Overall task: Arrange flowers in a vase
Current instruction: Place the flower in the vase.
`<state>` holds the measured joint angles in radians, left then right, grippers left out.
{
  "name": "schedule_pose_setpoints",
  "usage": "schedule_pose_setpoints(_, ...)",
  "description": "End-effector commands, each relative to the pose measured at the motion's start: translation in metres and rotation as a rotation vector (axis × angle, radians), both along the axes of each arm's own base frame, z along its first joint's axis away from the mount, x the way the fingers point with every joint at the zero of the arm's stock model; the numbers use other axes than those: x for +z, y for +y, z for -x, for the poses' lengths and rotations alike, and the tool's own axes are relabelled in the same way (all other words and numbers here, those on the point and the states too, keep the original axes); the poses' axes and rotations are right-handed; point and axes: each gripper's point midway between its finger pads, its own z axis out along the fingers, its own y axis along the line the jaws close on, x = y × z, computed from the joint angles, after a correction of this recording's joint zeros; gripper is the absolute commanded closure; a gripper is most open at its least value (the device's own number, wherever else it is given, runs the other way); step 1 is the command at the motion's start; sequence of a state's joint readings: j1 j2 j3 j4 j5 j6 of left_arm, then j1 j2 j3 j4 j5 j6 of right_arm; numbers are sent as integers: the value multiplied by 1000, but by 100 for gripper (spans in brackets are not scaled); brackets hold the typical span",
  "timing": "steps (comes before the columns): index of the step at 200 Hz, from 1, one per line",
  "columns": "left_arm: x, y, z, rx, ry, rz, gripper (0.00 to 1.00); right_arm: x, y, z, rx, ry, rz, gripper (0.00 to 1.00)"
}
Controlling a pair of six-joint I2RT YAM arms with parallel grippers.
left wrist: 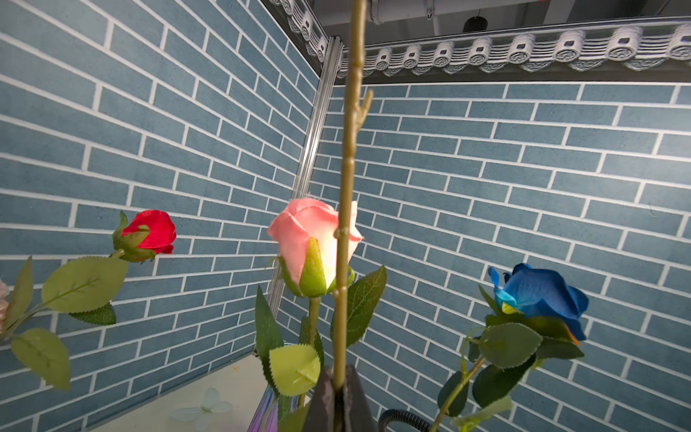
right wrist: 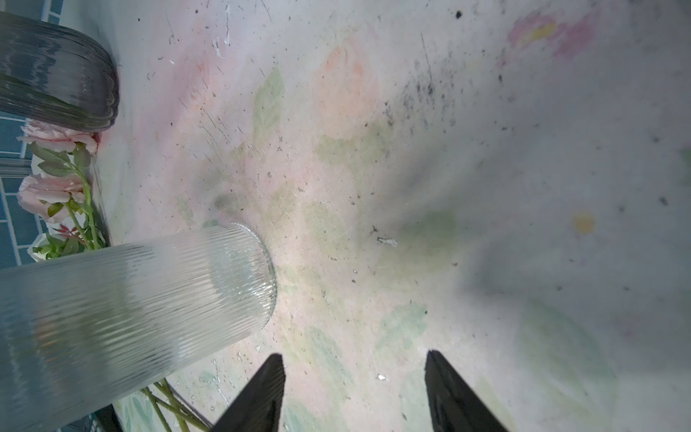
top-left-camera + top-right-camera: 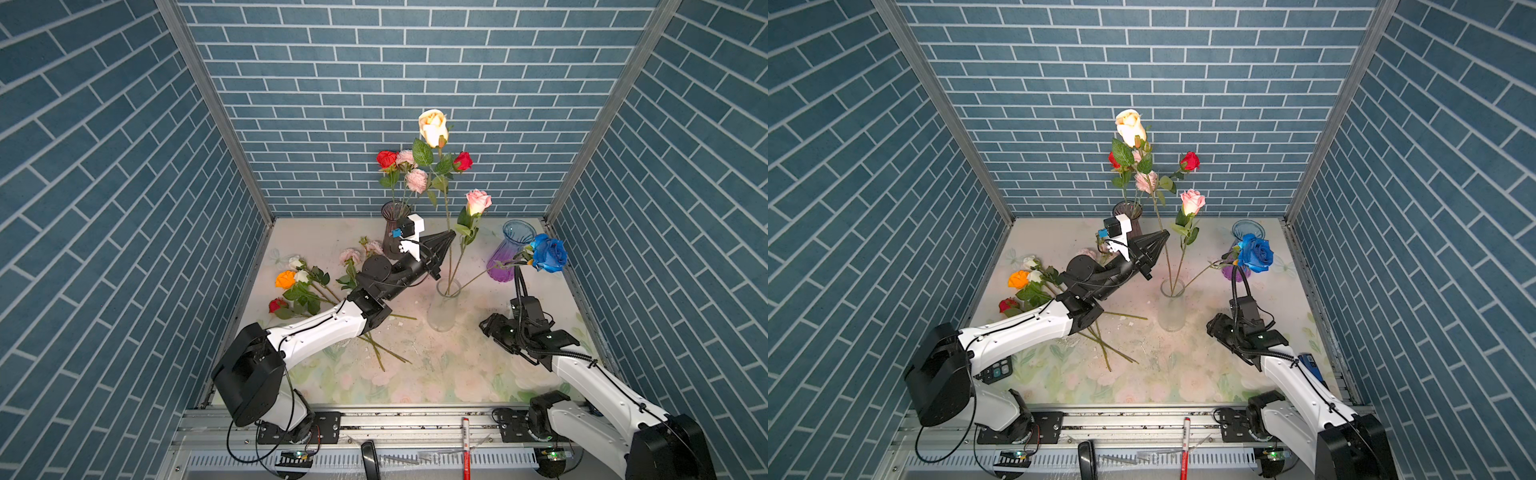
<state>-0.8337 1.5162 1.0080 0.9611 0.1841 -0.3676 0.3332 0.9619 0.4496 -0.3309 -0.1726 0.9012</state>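
Rose stem (image 1: 347,179) clamped between left jaws.

walls: blue brick-pattern panels (image 3: 374,62), white grout lines, on 3 sides (back + both flanks).
corners: bare alu posts (image 3: 212,104) at back corners.
floor: tabletop mat (image 3: 415,374), pale floral print, pink/green; butterfly motif (image 1: 205,407); scuffs + dark specks (image 2: 418,89).
front edge: alu rail (image 3: 415,422), slotted duct (image 3: 324,459) just below.
top trim: grey roof-tile moulding (image 1: 523,52) above wall, seen in left wrist view.
light: bright, even; soft shadows on mat.
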Motion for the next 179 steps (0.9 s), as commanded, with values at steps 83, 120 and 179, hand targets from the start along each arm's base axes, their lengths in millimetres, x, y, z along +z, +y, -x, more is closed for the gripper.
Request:
schedule_pose_setpoints(83,-40,2,-23,62,237,1,74,0,-3,0,-18,7,1,38)
schedule_pose_setpoints(120,-55,-4,-28,40,338,-74,46,1,-4,1,-20,4,2,38)
schedule_pose_setpoints(179,-58,-14,-26,6,368,-155,41,1,-4,1,-22,1,1,38)
